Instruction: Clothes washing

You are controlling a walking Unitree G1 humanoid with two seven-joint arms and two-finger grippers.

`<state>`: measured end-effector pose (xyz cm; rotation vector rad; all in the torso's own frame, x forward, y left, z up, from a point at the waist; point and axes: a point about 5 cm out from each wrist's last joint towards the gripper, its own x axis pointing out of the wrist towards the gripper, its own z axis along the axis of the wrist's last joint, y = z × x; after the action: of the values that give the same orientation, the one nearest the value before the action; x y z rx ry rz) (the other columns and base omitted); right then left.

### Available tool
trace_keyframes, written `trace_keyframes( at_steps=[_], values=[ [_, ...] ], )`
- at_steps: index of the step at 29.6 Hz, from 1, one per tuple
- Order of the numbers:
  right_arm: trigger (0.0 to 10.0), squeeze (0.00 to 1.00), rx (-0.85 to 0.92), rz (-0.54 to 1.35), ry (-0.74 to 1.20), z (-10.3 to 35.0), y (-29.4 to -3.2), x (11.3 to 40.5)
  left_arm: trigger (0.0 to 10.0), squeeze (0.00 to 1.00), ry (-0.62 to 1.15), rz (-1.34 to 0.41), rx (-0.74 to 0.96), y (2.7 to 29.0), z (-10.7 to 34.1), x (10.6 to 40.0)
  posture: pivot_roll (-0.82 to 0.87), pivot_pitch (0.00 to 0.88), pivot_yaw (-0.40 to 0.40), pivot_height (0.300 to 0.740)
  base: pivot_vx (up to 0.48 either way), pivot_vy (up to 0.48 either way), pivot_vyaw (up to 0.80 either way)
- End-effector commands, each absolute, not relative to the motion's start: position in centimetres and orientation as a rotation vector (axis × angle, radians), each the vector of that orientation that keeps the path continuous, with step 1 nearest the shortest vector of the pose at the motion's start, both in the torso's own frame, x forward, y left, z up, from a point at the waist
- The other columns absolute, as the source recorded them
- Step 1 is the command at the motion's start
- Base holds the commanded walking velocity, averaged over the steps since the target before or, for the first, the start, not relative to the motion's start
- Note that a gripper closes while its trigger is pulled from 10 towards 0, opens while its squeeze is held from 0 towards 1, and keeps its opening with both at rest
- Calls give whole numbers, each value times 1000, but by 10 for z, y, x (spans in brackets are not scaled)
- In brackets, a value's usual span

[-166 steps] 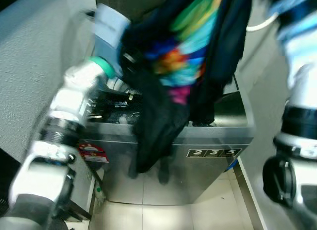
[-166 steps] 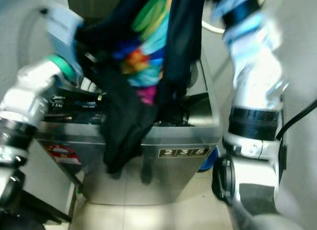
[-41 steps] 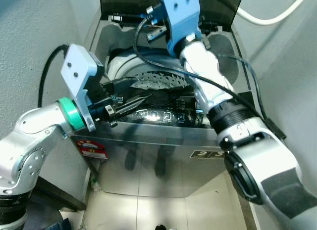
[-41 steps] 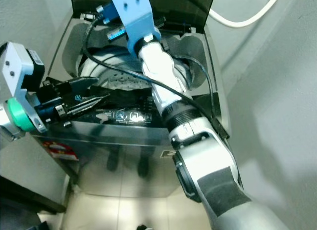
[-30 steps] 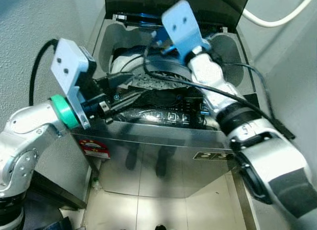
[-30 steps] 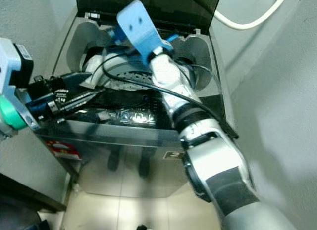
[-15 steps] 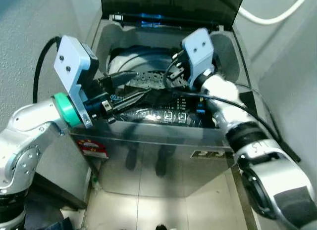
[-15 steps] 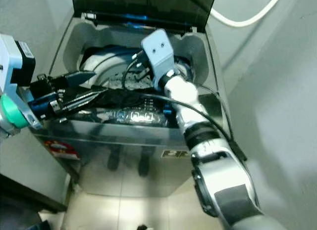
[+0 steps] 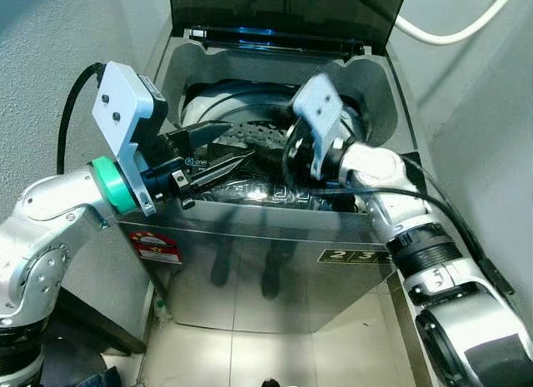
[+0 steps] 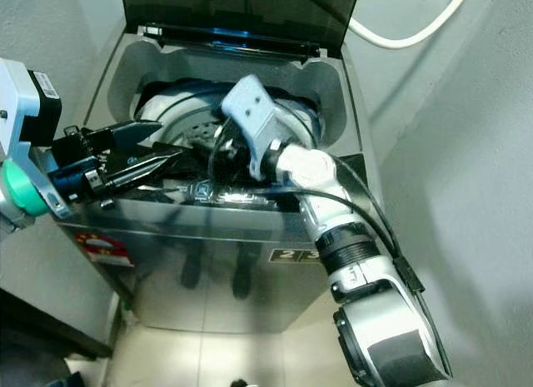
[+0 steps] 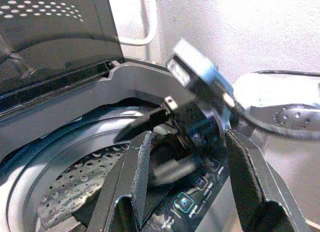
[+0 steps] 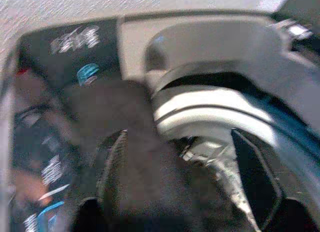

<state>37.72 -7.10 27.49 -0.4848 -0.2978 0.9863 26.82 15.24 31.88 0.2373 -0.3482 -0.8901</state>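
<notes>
A silver top-loading washing machine [image 9: 250,262] stands before me with its dark lid [image 9: 283,8] raised. A dark garment [image 9: 265,164] lies over the front rim of the perforated drum [image 9: 254,134] and onto the control panel [image 11: 192,194]. My left gripper [image 9: 226,144] is open at the machine's front left, its fingers [image 11: 137,174] pointing across the drum. My right gripper [image 12: 182,157] hovers over the garment at the front rim, fingers [image 12: 112,177] spread wide, under its blue camera mount [image 9: 316,111]. That wrist view is blurred.
A grey wall [image 9: 50,62] closes in on the left and another on the right [image 9: 483,154]. A white hose [image 9: 450,33] runs along the back wall. A red sticker [image 9: 156,247] marks the machine's front; tiled floor [image 9: 250,358] lies below.
The colourful dark garment that hung in the air seconds ago now lies in the machine. My right arm has come down from high above the machine to the drum's front rim. The left gripper moved sideways and a little down.
</notes>
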Motion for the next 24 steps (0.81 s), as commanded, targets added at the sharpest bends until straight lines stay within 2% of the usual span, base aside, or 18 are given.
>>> trace_keyframes(
  at_steps=[1, 5, 6, 8, 9, 10, 11, 13, 14, 24],
  values=[
    [10000, 1000, -523, 1013, -243, 265, -73, 376, 10000, 0, -324, -898, 244, 151, 314, 267, 70, 179, 2, 740, 0, 0, 0],
    [10000, 1000, -540, 1020, -208, 261, -74, 376, 10000, 0, -323, -898, 243, 151, 314, 267, 73, 180, 2, 740, 0, 0, 0],
    [10000, 863, -556, 1012, -190, 258, -76, 377, 10000, 0, -322, -897, 244, 151, 314, 267, 73, 180, 2, 740, 0, 0, 0],
    [10000, 863, -556, 1012, -190, 258, -76, 377, 10000, 0, -322, -897, 244, 151, 314, 267, 73, 180, 2, 740, 0, 0, 0],
    [10000, 0, -568, 1008, -179, 256, -77, 378, 10000, 0, -322, -897, 244, 151, 314, 267, 73, 180, 2, 740, 0, 0, 0],
    [10000, 0, -573, 995, -165, 254, -78, 380, 10000, 0, -322, -896, 244, 151, 314, 267, 73, 180, 3, 740, 0, 0, 0],
    [4431, 0, -574, 984, -153, 253, -79, 381, 10000, 0, -322, -897, 243, 151, 314, 267, 73, 181, 4, 740, 0, 0, 0],
    [4431, 0, -572, 980, -145, 252, -79, 382, 10000, 0, -322, -897, 242, 150, 314, 267, 73, 181, 4, 740, 0, 0, 0],
    [0, 0, -575, 977, -130, 250, -80, 383, 10000, 0, -321, -898, 241, 150, 314, 267, 71, 181, 5, 740, 0, 0, 0],
    [0, 0, -557, 1033, -28, 243, -79, 384, 10000, 0, -318, -905, 235, 148, 313, 268, 57, 188, 6, 740, 0, 0, 0]
  ],
)
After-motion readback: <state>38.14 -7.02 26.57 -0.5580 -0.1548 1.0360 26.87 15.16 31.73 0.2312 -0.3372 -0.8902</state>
